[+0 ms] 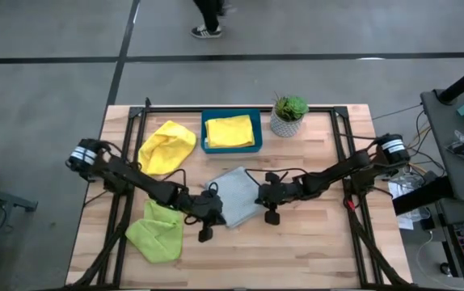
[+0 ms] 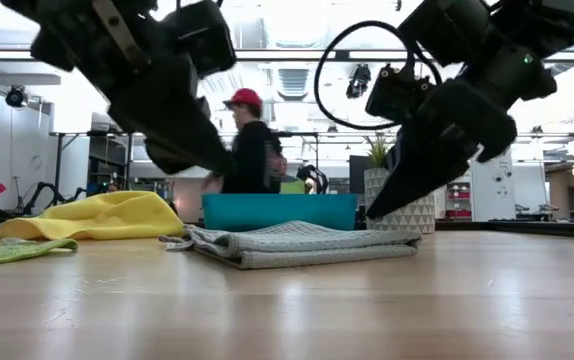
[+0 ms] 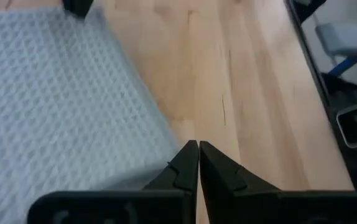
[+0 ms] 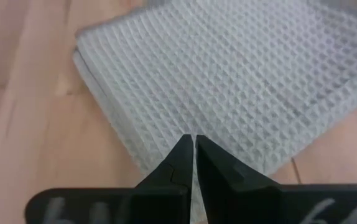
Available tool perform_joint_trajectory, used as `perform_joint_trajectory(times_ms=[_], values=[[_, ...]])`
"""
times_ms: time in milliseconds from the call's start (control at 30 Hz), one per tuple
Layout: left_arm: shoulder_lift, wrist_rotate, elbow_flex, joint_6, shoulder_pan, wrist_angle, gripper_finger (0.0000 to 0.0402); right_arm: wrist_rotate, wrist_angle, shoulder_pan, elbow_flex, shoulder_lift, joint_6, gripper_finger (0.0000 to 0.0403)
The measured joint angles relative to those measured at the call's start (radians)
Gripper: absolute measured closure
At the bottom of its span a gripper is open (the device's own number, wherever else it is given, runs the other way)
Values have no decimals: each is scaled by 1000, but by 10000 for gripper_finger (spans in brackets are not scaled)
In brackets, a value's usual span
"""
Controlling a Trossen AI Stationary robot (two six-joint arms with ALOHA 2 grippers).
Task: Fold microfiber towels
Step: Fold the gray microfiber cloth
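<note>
From above, the grey waffle-weave towel lies folded at the middle of the wooden table, with the left gripper at its near left corner and the right gripper at its near right edge. A crumpled yellow towel sits toward the far left. A second yellow towel rests inside the teal tray, and a lime green towel lies near the front left edge. A potted plant stands just right of the tray.

Only the low view shows the fold's thickness: the grey towel is stacked in layers, and both grippers appear to hang just above the tabletop, though whether the tips touch the cloth is hard to tell. It also shows a person in a red cap behind the table.

The wrist views give the closest look. The left gripper has its fingers pressed together, tips over bare wood beside the towel's edge. The right gripper is likewise closed with nothing between the fingers, pointing at the towel's waffle surface.

Bare wood lies open in front of the towel and to the right. Both arms reach inward from the table's sides, bent low at the wrists.
</note>
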Motion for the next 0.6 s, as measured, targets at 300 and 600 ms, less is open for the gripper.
perform_joint_trajectory(times_ms=[300,600], values=[[-136,-105,-4,78,8,-199,401,0,-145,-1,6,-118,40,357],[-193,-162,-4,146,26,-262,401,0,-236,-23,6,-187,206,255]])
